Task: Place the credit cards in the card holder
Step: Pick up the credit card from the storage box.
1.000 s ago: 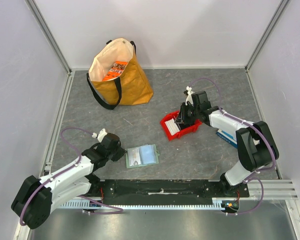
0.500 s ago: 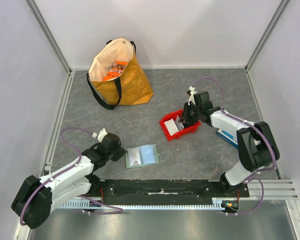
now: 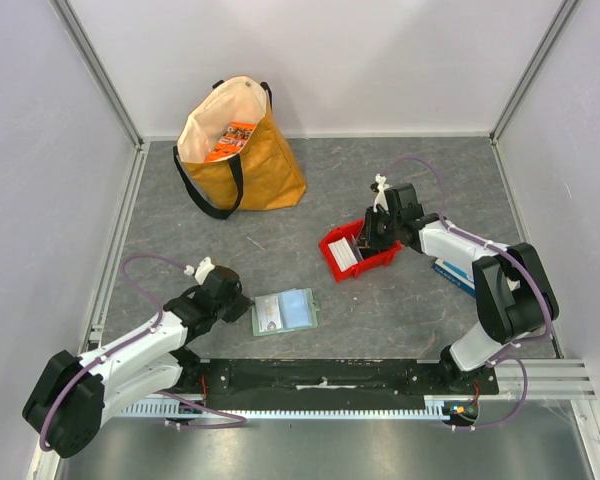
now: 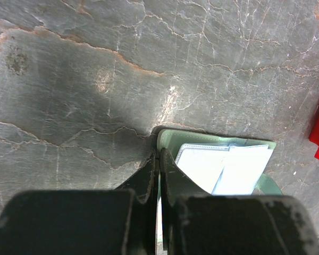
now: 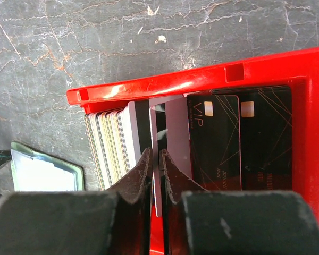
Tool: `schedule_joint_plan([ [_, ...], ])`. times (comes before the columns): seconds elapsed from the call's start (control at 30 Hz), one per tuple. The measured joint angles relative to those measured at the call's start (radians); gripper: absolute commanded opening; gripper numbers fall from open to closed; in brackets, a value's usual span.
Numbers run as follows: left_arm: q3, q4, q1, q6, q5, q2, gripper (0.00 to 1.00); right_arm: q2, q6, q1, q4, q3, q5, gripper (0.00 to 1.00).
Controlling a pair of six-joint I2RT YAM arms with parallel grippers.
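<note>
The pale-green card holder (image 3: pixel 285 312) lies open on the table with a whitish card (image 4: pixel 202 164) and a light blue card (image 4: pixel 244 170) in it. My left gripper (image 3: pixel 242 308) is shut on its left edge (image 4: pixel 160 139). My right gripper (image 3: pixel 366 238) is down in the red bin (image 3: pixel 352 268), shut on a thin whitish credit card (image 5: pixel 153 127) held edge-on. A stack of cards (image 5: pixel 109 143) stands to its left, and black VIP cards (image 5: pixel 212 138) lie to its right.
An orange tote bag (image 3: pixel 235 150) stands at the back left. A blue-and-white box (image 3: pixel 450 272) lies under my right arm. The card holder's corner shows in the right wrist view (image 5: pixel 42 172), near the red bin's rim (image 5: pixel 202 77).
My right gripper has shifted slightly over the red bin, first back and right, then a little forward. The left arm and the card holder have not moved.
</note>
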Motion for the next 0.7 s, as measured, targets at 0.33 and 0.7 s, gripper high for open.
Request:
schedule_joint_plan([
  [0.33, 0.000, 0.007, 0.000, 0.000, 0.000, 0.005, 0.02, 0.002, -0.008, 0.067, -0.006, 0.008, 0.109, 0.15],
  [0.7, 0.000, 0.004, 0.000, 0.000, 0.000, -0.003, 0.02, 0.042, -0.023, 0.169, -0.087, 0.081, 0.374, 0.10],
])
